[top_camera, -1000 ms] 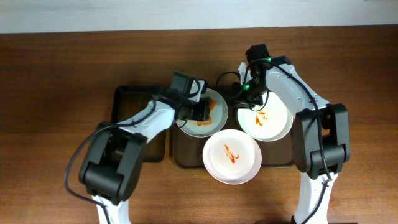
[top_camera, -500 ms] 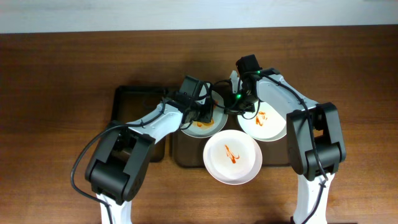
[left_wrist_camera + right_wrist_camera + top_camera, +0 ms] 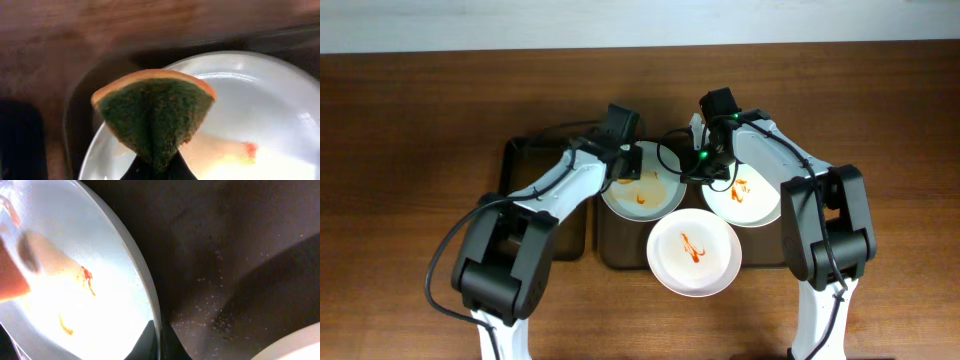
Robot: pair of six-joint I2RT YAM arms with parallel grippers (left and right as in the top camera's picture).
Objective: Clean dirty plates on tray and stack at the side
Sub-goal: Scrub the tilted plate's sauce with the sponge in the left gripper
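Three white plates with orange sauce lie on the dark tray (image 3: 620,252): a left plate (image 3: 645,195), a right plate (image 3: 748,200) and a front plate (image 3: 693,255). My left gripper (image 3: 620,165) is shut on a folded green and orange sponge (image 3: 155,115), held at the far left rim of the left plate (image 3: 250,115), where a pale orange smear shows. My right gripper (image 3: 692,170) is shut on that plate's right rim (image 3: 159,340); its white face (image 3: 75,295) shows sauce streaks.
A second dark tray (image 3: 535,200) lies to the left, under my left arm. The tray floor (image 3: 240,270) beside the held rim is speckled with crumbs. Another plate's edge (image 3: 297,347) shows at the lower right of the right wrist view. Brown table (image 3: 410,150) lies all round.
My right gripper came down and shut on the left plate's rim and has stayed there. My left gripper, with the sponge, slid from the plate's middle back to its far left rim, uncovering the smear.
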